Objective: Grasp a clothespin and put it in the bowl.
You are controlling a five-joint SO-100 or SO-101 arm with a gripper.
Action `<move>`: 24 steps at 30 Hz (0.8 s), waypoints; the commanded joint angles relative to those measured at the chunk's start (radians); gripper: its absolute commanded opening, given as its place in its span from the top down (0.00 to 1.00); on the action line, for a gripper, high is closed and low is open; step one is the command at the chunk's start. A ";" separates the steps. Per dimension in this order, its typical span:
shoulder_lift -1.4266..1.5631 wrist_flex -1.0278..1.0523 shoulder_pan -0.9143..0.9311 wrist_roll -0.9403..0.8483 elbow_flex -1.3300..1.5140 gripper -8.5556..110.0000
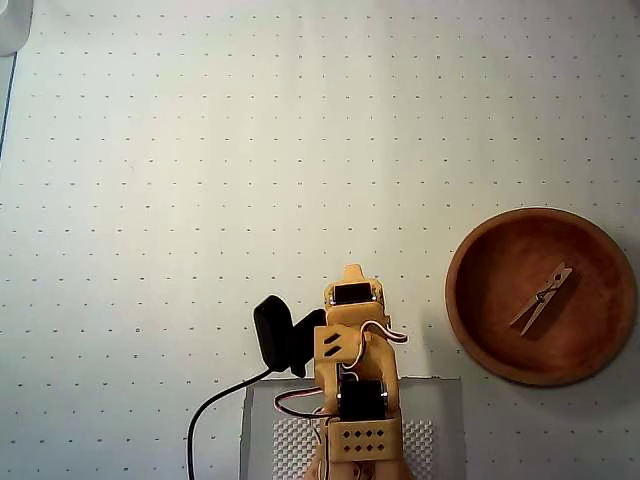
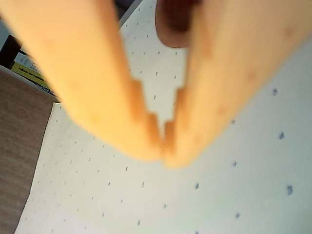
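Clothespin (image 1: 541, 298) lying inside bowl (image 1: 463, 313): placement apparently complete. Gripper (image 2: 163, 146) empty, fingertips pressed together, well apart from bowl. Nothing left but parking.

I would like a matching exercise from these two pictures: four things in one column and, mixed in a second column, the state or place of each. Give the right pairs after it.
Things:
1. clothespin
2. bowl
3. gripper
4. black cable

States or places:
A. fingertips together, nothing between them
B. runs off the bottom edge of the overhead view, left of the arm
C. lies tilted inside the wooden dish
D. stands on the dotted sheet at the right edge of the overhead view

Pairs: 1-C, 2-D, 3-A, 4-B
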 commanded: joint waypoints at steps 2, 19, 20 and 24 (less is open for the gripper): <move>0.000 -0.015 0.003 -0.005 -0.017 0.95; -0.066 -0.017 0.002 -0.006 -0.012 0.95; -0.066 -0.017 0.002 -0.006 -0.012 0.95; -0.066 -0.017 0.002 -0.006 -0.012 0.95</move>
